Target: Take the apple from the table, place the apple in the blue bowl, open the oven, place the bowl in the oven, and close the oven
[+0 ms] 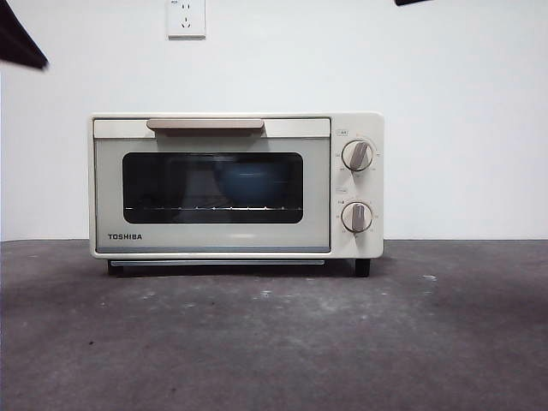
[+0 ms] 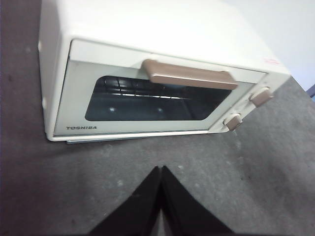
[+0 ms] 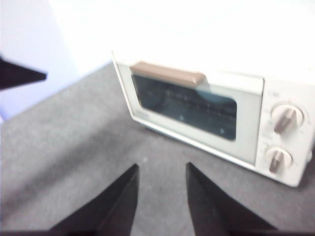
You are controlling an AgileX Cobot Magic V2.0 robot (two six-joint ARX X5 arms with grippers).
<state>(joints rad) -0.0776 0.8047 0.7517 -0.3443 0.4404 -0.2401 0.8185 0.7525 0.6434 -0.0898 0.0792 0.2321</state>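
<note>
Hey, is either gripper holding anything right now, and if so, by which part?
Nothing is held. The left gripper is shut on nothing above the table, the right gripper is open and empty, both in front of the closed oven.

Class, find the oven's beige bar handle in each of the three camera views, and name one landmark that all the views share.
Front view: the handle runs along the top of the shut oven door, above the window.
Left wrist view: the handle slants across the middle, above the window.
Right wrist view: the handle lies in the upper middle.
Shared landmark: the two round knobs.
</note>
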